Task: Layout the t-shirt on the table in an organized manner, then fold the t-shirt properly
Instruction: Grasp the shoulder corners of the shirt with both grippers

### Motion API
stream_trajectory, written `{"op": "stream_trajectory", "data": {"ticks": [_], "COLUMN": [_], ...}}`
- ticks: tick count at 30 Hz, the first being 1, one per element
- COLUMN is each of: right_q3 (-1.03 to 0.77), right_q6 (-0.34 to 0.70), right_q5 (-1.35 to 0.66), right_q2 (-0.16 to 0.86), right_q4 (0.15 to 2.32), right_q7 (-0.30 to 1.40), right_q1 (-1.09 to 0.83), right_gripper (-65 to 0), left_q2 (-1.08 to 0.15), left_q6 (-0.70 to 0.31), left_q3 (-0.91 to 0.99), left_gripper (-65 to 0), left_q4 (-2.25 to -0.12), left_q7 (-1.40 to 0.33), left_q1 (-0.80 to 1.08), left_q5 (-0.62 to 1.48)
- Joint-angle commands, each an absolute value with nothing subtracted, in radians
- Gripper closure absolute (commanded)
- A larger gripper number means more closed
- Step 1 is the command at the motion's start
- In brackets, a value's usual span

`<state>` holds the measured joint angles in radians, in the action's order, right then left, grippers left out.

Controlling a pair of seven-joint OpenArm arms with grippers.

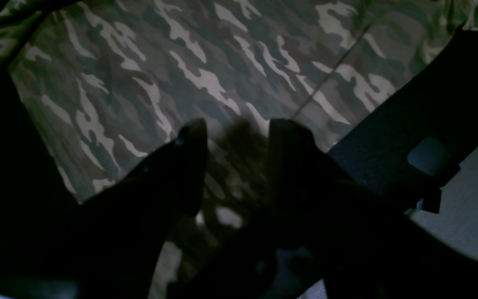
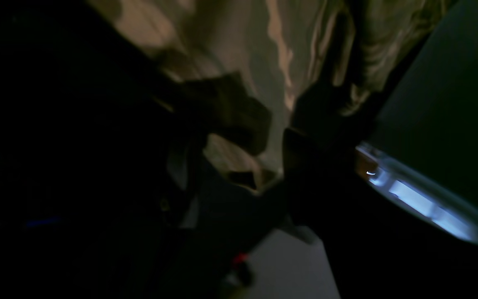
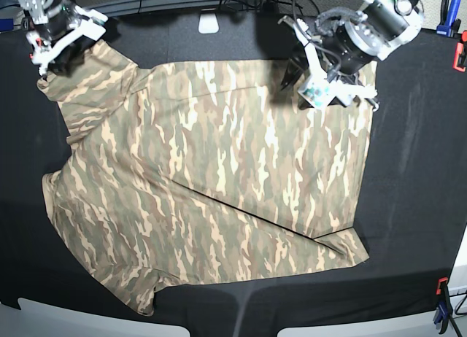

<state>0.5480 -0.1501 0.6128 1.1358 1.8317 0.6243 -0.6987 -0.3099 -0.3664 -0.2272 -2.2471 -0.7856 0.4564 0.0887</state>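
Note:
The camouflage t-shirt (image 3: 211, 176) lies spread over the black table (image 3: 416, 169), with a diagonal crease across its lower half and a sleeve folded at the near left. My left gripper (image 3: 299, 85) hovers over the shirt's far right edge. In the left wrist view its fingers (image 1: 193, 158) stand open above flat cloth (image 1: 160, 74). My right gripper (image 3: 58, 56) is at the shirt's far left corner. The right wrist view is dark, and there the gripper (image 2: 276, 124) is open with bunched cloth (image 2: 243, 50) between its jaws.
Red (image 3: 460, 56) and blue (image 3: 444, 12) clamps sit on the table's right edge, and another clamp (image 3: 440, 308) is at the near right corner. Cables and a white stand (image 3: 209, 22) line the back edge. The table edge (image 1: 388, 137) drops to grey floor (image 1: 471, 207).

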Motion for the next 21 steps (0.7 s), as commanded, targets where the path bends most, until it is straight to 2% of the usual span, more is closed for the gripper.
{"op": "stream_trajectory", "data": {"ticks": [1,5,14,21], "right_q3": [0.543,0.543,0.543,0.543], "right_q6": [-0.156,-0.120,-0.120,-0.142], "right_q5": [0.612,0.598,0.599,0.668], "right_q2": [1.154,1.132,1.065,1.052], "right_q4": [1.840,1.840,1.803,1.779], "right_q7": [0.611,0.592,0.580,0.593], "right_q1": [-0.696,-0.693,-0.647,-0.615], "right_gripper": [-29.9,-29.9,-29.9,-29.9], "left_q2": [-0.311,-0.311,-0.311,-0.311], "left_q6": [-0.362,-0.362,-0.362,-0.362], "left_q3": [-0.224,-0.224,-0.224,-0.224], "left_gripper": [-21.7,-21.7,-21.7,-21.7], "left_q4": [-2.268,-2.268,-2.268,-2.268], "left_q7": [-0.762,-0.762,-0.762,-0.762], "left_q1": [0.454,0.454,0.454,0.454], "left_q5": [0.094,0.094,0.094,0.094]}}
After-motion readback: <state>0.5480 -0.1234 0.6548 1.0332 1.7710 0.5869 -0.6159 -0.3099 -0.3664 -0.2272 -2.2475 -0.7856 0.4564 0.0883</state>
